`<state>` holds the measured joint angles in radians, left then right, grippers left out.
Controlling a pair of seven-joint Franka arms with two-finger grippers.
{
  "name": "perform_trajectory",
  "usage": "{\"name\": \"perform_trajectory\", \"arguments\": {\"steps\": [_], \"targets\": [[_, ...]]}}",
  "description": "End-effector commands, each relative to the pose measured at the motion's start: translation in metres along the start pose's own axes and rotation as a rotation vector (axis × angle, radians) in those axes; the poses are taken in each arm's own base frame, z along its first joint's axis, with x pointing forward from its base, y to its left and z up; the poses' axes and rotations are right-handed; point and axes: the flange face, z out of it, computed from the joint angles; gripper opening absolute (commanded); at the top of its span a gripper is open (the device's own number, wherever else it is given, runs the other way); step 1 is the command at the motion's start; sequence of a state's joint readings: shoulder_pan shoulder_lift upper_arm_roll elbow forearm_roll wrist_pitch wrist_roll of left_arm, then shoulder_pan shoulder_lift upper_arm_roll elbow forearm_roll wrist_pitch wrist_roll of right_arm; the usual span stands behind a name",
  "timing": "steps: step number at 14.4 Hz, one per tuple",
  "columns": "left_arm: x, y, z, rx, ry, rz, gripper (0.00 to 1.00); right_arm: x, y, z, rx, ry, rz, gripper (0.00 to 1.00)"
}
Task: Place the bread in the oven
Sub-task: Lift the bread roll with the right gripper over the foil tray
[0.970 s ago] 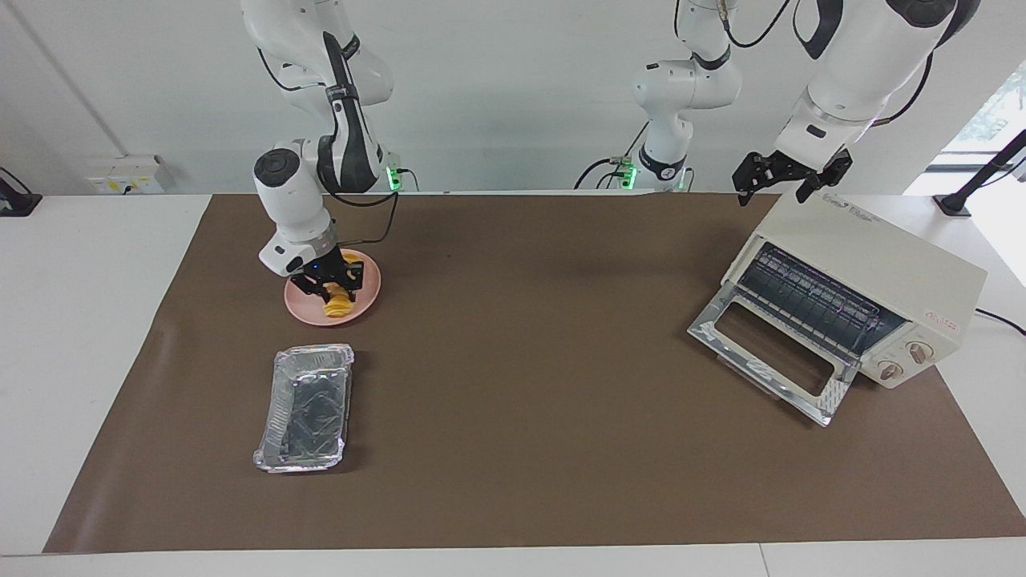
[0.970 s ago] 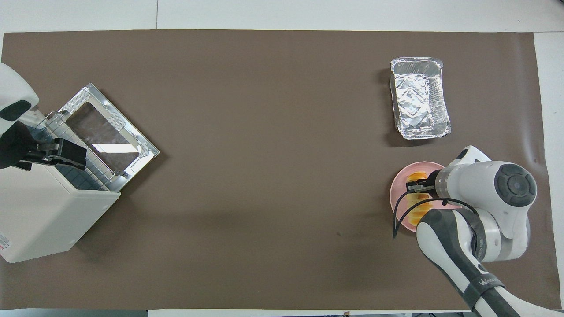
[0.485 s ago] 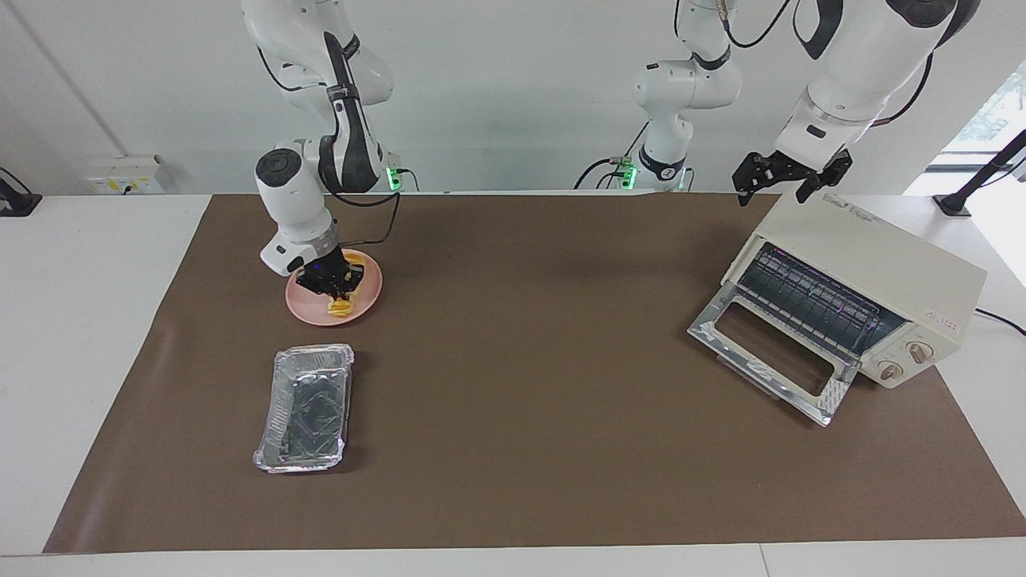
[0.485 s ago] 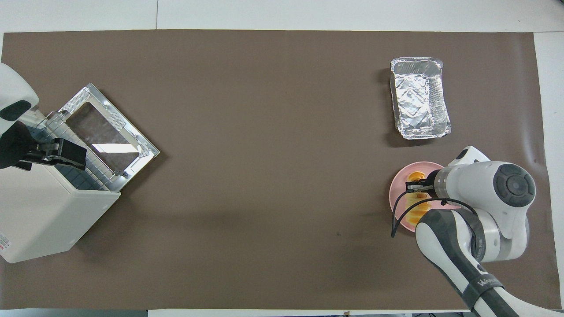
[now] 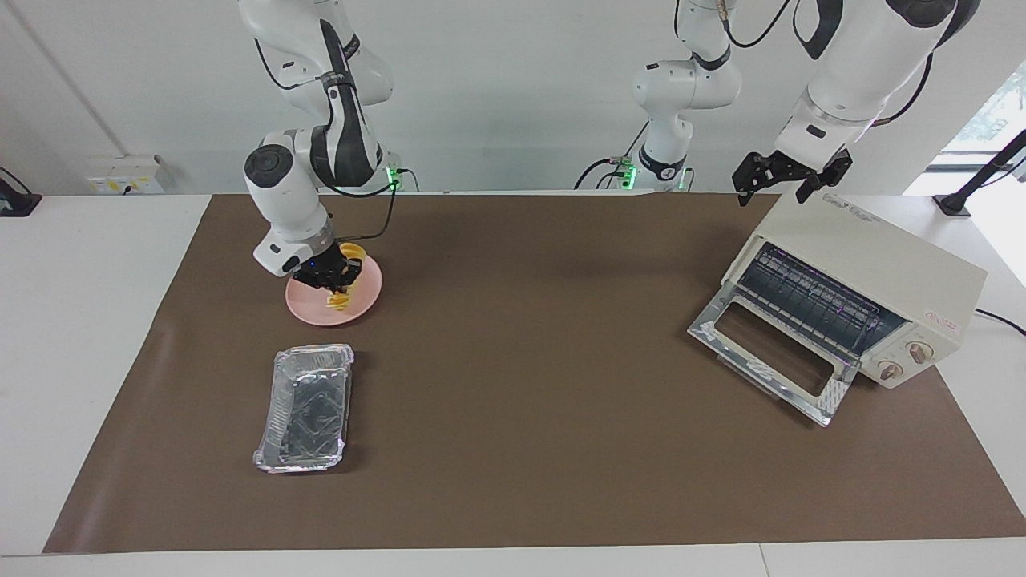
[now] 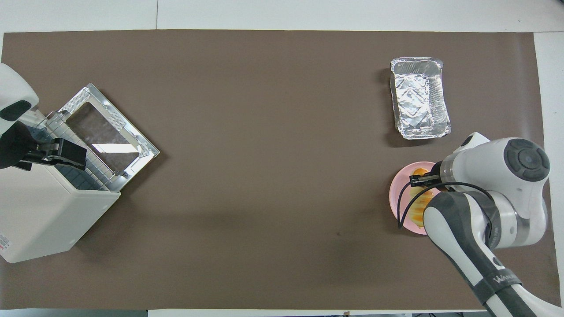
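right gripper (image 5: 330, 278) pinching bread (image 5: 340, 300) over pink plate (image 5: 365, 302); left gripper (image 5: 789, 177) waiting spread above oven (image 5: 874, 280). risk: an end-heavy grip letting the loaf be slipping out mid-carry.

Bread (image 5: 340, 300) partly hidden under right gripper (image 5: 327, 279); yellow ends show, fingertips' contact with it not discernible. Overhead view: right arm's wrist covers part of pink plate (image 6: 396, 193) and some of bread. Oven (image 6: 39, 220) cut off by picture's edge at left arm's end; left gripper (image 6: 57, 152) hides part of rack. Facing view: both arms' upper links cut off at top edge. Oven's red marking too small to read.
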<state>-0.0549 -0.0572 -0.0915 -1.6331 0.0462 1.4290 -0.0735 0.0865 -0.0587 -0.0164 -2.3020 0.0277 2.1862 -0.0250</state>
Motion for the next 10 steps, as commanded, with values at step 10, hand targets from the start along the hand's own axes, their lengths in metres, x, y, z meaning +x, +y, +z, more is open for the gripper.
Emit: {"name": "perform_trajectory", "arguments": {"steps": [10], "targets": [[-0.01,-0.004,0.0,-0.017,0.004,-0.005,1.0,0.14,0.022,-0.107,-0.042,0.084,-0.059,0.0]]}}
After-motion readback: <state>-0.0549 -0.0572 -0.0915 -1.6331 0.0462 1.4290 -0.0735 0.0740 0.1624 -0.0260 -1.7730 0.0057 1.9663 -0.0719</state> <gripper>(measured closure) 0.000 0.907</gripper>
